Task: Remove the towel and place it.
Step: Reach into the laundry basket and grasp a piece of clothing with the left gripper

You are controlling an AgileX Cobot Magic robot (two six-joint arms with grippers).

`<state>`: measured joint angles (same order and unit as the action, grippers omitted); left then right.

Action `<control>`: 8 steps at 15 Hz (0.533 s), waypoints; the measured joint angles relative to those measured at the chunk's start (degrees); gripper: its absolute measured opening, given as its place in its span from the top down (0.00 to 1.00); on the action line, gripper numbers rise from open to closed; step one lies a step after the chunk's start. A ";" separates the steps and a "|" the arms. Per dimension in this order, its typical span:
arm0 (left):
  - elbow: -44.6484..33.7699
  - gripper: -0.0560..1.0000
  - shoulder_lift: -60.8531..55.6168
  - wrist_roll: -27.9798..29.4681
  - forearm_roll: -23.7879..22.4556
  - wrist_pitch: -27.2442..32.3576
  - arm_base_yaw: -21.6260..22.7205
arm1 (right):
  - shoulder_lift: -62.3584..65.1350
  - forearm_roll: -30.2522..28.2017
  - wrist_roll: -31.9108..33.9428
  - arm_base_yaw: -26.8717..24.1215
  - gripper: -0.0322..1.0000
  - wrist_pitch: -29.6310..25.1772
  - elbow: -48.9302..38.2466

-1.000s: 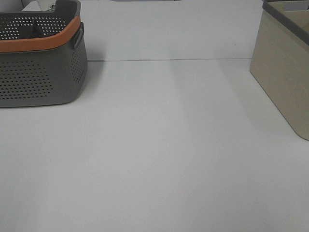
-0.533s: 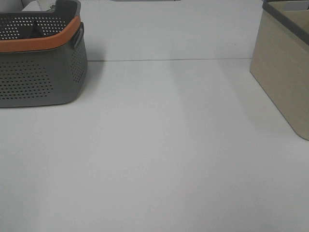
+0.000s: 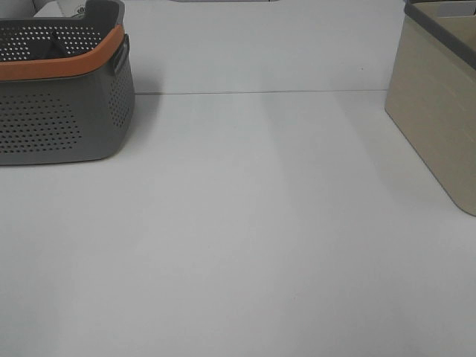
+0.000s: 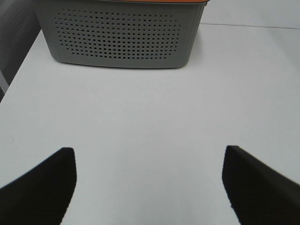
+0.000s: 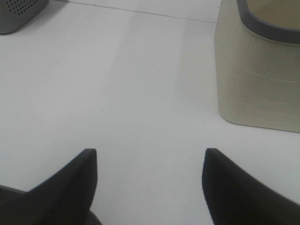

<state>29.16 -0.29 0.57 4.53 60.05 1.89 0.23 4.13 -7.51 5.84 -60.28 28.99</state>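
Nothing moved | both arms' jaws spread, empty | towel unseen, perhaps inside grey perforated basket (image 3: 59,126), worktop (image 3: 245,223) far-left corner | risk: blind reach catches orange rim (image 3: 67,65), dragging basket

A grey basket (image 3: 63,123), patterned with rows of small round holes, is edged with an orange band (image 3: 67,65). A beige bin (image 3: 435,119) is rimmed in dark grey. The worktop (image 3: 245,238) is seen as plain white.

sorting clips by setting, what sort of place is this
Likely a robot test bench, not a home: a plain white table, a grey perforated basket with an orange rim, and a beige bin opposite it.
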 joint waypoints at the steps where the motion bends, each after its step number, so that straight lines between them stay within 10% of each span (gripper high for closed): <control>1: 0.00 0.20 0.00 0.00 0.00 0.00 0.00 | 0.00 0.00 0.00 0.00 0.34 0.00 0.00; 8: 0.00 0.20 0.00 0.69 -0.52 0.00 0.00 | 0.00 0.00 0.00 0.00 0.34 0.00 0.00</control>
<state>29.16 -0.29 1.26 4.01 60.05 1.89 0.23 4.13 -7.51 5.84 -60.28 28.99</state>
